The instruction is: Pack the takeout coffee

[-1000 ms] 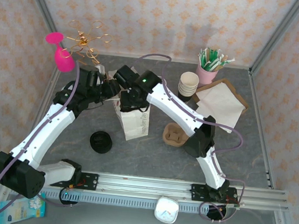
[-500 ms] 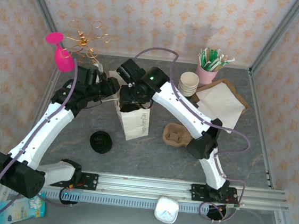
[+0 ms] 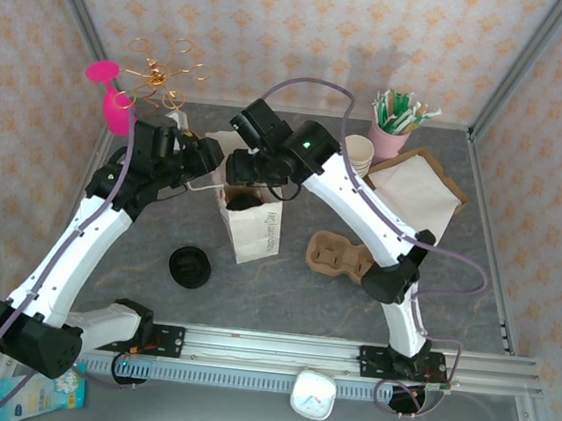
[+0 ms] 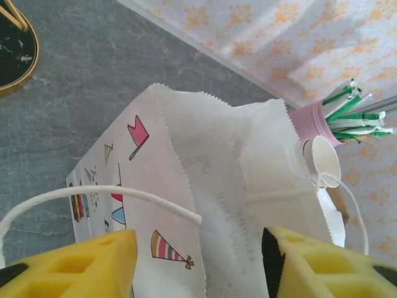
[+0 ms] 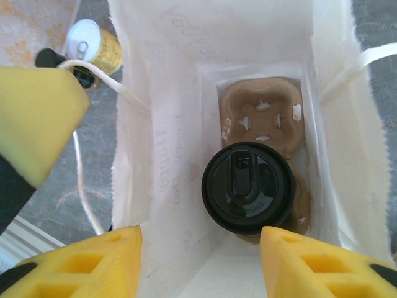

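Since the grey worktop [image 3: 294, 282] carries the white paper bag [image 3: 255, 233] standing open-mouthed, the packing looks unfinished. Over the bag's mouth hangs the right claw [image 5: 200, 251], spread and empty. The left claw [image 4: 198, 254], also spread, sits against the bag's side with the string handle [image 4: 124, 197] lying by one finger. Inside, on a brown pulp carrier [image 5: 260, 112], stands the takeout coffee [image 5: 249, 186], lid on. What is next, I judge, is fetching a straw from the pink pot with the right claw.
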Action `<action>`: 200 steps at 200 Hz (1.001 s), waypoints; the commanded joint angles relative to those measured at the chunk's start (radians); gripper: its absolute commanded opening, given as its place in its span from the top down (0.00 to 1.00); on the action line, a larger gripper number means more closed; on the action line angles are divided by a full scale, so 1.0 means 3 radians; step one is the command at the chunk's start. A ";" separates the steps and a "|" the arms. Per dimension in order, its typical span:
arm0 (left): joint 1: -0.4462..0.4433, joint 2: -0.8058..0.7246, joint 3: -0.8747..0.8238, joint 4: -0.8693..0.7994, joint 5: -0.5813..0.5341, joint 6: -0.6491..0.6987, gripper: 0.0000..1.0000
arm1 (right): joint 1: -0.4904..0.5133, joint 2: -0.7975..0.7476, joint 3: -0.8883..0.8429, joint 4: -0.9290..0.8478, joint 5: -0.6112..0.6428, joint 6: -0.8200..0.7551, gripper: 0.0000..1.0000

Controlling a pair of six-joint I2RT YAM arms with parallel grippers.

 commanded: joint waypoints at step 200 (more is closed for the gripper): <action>-0.0500 0.0752 0.1126 0.0569 -0.0274 0.0751 0.41 | -0.2778 -0.0067 -0.1110 0.1276 0.0084 -0.0655 0.44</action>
